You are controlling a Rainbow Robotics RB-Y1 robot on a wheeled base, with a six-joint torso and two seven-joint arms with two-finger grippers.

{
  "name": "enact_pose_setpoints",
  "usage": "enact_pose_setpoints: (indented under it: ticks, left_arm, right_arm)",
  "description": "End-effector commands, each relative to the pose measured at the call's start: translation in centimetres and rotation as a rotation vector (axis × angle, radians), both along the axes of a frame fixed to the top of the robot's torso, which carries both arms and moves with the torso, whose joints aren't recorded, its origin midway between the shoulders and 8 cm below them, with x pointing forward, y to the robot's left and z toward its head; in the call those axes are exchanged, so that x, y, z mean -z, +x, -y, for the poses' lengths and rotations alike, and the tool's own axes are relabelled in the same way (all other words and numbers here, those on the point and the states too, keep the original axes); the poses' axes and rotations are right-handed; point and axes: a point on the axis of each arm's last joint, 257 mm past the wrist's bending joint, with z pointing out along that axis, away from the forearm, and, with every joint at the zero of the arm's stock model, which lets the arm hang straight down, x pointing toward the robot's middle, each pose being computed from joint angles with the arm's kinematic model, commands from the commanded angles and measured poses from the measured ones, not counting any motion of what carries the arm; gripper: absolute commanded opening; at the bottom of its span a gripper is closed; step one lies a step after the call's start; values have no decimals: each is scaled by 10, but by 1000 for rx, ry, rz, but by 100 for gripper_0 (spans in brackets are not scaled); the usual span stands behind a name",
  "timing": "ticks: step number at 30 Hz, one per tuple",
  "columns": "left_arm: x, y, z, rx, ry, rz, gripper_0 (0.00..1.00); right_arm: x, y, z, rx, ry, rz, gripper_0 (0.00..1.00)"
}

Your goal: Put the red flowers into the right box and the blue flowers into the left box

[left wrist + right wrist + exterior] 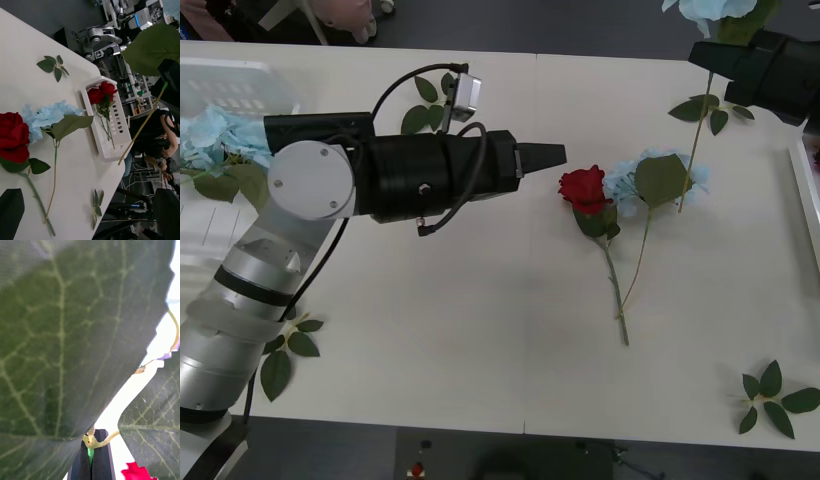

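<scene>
L box (230, 85), ribbed translucent tray at far L table edge, w/ blue flowers (215, 135) lying at its rim. L gripper (552, 155) hovers mid-table, tip aimed at a red rose (584, 187); can't tell its finger state. Rose lies on table touching a pale-blue hydrangea (650, 180), stems crossing. R gripper (93, 455), raised at far R, fingers pressed together, pinching stem of another blue flower (710, 12), stem hanging down. R box (107, 122) at R edge holds red roses (101, 92).
</scene>
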Motion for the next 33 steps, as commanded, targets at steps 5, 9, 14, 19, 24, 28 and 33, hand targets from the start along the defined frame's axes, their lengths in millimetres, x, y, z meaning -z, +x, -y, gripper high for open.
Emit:
enact_pose_setpoints:
  ticks: [5,9,14,19,24,28,33]
  left_arm:
    - [-37,9,78,21,-54,82,100]
    - [-44,2,99,38,-73,100,100]
    - [-48,-7,118,73,-38,150,57]
    - [-46,-4,117,61,-28,154,0]
    - [-42,2,114,46,-2,174,0]
    - [-40,5,113,35,18,197,0]
    - [-41,6,113,31,17,201,0]
  right_arm:
    - [-19,-17,-59,-58,143,44,0]
    - [-15,-16,-75,-62,171,57,0]
    - [-14,-15,-87,-71,202,62,0]
    - [-10,-13,-90,-71,201,56,0]
    - [-9,-14,-91,-73,200,53,0]
    - [-8,-14,-91,-73,200,52,0]
    - [-7,-14,-91,-72,199,50,0]
